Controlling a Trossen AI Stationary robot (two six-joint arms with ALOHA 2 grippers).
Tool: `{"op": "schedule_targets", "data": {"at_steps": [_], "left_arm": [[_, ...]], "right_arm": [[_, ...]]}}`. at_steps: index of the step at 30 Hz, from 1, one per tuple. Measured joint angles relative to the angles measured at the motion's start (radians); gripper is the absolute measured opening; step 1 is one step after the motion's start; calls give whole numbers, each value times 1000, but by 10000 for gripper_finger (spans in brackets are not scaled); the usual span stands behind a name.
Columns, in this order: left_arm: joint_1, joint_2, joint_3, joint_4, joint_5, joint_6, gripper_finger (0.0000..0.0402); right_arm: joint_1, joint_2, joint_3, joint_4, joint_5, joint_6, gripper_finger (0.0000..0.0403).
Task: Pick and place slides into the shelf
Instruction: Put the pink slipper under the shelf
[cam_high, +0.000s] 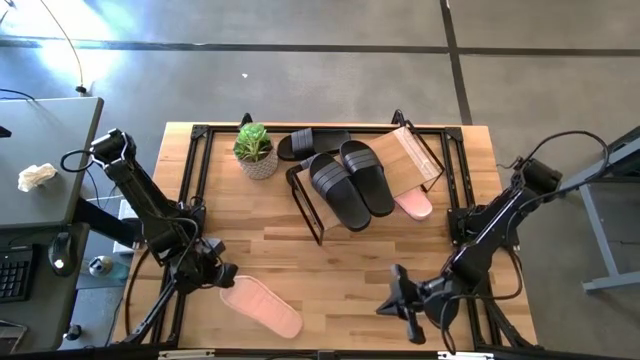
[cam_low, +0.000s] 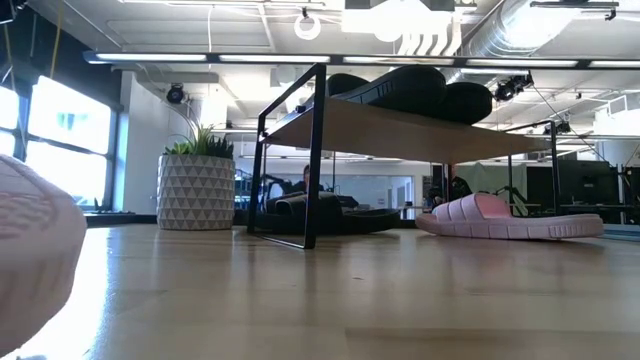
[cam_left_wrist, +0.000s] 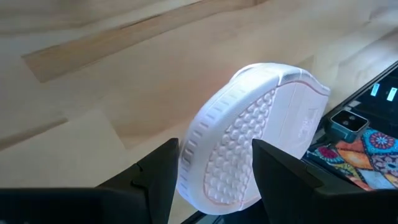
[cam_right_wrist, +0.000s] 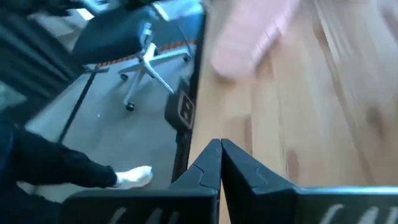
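Note:
My left gripper (cam_high: 215, 273) is at the near left of the table, holding a pale pink slide (cam_high: 262, 306), which also shows in the low view (cam_low: 30, 250). The shelf (cam_high: 405, 160) stands at the far middle, with two black slides (cam_high: 350, 182) lying side by side on its wood board. A third black slide (cam_high: 305, 142) lies on the table behind the shelf. The second pink slide (cam_high: 413, 206) lies under the board, sticking out at its near side. My right gripper (cam_high: 400, 297) is shut and empty at the near right. My left gripper pinches the pink slide between its two fingers (cam_left_wrist: 158, 177), at the end nearest the gripper (cam_left_wrist: 214, 180). The fingers reach along the slide from the table's left. The ribbed sole (cam_left_wrist: 249, 137) faces the wrist camera. Whether the slide's far end rests on the table, I cannot tell.
A potted green plant (cam_high: 255, 150) stands at the far left beside the shelf. The table's near edge runs just below the held slide. Bare wood lies between the shelf and both grippers. A desk with a keyboard stands off the table's left.

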Motion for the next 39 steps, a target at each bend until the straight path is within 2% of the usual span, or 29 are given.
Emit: {"op": "schedule_targets", "data": {"at_steps": [6, 13, 17, 26, 34, 39], "left_arm": [[0, 43, 0, 81, -1, 0, 188], [0, 113, 0, 163, -2, -9, 188], [0, 141, 0, 199, -2, -38, 188], [1, 202, 0, 324, -13, -123, 188], [1, 278, 1, 430, -21, -200, 188], [52, 336, 1, 562, -29, -197, 188]], "right_arm": [[-60, 69, 0, 140, -36, -412, 20], [-124, 200, 0, 283, -22, -739, 87], [-151, 273, 0, 347, -7, -868, 119], [-161, 390, 0, 355, 0, -971, 142], [-122, 410, 0, 405, -17, -945, 142], [-107, 411, 0, 437, -20, -944, 142]]}}
